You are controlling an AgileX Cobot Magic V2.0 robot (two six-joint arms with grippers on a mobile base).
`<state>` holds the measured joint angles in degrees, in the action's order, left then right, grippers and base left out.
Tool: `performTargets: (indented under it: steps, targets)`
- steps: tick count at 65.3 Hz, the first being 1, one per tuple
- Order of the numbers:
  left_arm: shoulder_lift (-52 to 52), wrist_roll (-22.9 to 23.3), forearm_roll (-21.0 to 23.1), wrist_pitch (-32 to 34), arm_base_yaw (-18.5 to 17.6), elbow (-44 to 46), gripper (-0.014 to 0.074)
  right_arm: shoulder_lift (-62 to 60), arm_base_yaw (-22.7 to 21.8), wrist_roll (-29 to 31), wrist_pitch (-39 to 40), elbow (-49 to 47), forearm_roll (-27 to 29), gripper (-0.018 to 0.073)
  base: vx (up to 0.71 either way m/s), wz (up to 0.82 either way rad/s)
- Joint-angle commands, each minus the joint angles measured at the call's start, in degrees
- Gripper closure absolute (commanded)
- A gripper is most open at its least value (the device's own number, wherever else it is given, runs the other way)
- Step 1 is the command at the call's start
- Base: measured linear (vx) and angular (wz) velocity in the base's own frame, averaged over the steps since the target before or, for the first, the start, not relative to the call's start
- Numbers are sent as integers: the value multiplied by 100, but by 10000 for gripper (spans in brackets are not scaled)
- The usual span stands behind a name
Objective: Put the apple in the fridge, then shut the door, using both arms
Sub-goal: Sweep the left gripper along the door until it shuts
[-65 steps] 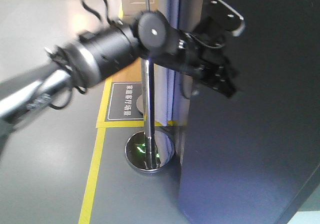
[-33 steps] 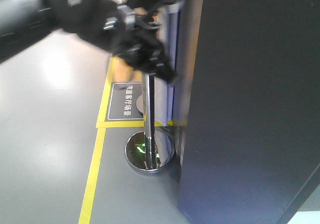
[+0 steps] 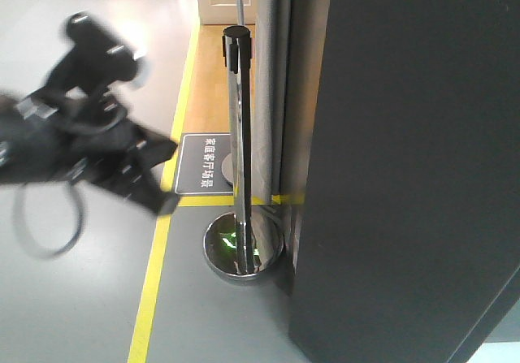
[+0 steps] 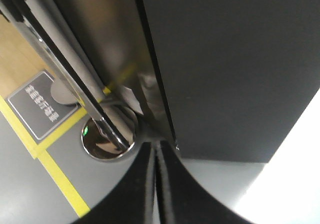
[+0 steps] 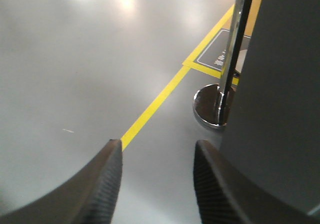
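The fridge (image 3: 305,119) stands at the right, dark grey, and none of its white inside shows. The flat grey outer face of its door (image 3: 422,160) fills the right half of the front view. The apple is hidden. A blurred black arm (image 3: 73,152) hangs at the left, well clear of the door. In the left wrist view my left gripper (image 4: 156,149) is shut on nothing and points at the fridge's bottom corner (image 4: 172,141). My right gripper (image 5: 157,149) is open and empty above the grey floor, with the fridge wall (image 5: 280,98) just to its right.
A chrome barrier post (image 3: 237,136) on a round shiny base (image 3: 242,249) stands right beside the fridge's left edge. Yellow floor tape (image 3: 154,282) and a dark floor sign (image 3: 207,164) lie left of it. Grey floor stretches to the left.
The arm has swung off the door face, up and then left and down to the far left. The bright white-blue strip beside the door edge now looks grey.
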<state>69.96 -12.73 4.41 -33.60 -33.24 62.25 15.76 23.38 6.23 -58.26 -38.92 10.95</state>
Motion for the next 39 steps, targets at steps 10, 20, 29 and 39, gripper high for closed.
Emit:
performTargets:
  steps: [10,20,29,39]
  targets:
    - [-1002,59,68,524,13,-624,602,642,13,16,721,-132,-139,379,0,0]
    - [-1301,59,60,477,13,-778,602,1076,13,84,950,-132,-241,483,0,0]
    - [-1343,59,52,464,13,-778,602,1475,13,89,1288,-132,-466,567,0,0]
    - [-1343,59,52,452,13,-778,602,1949,13,72,1633,-132,-774,568,0,0]
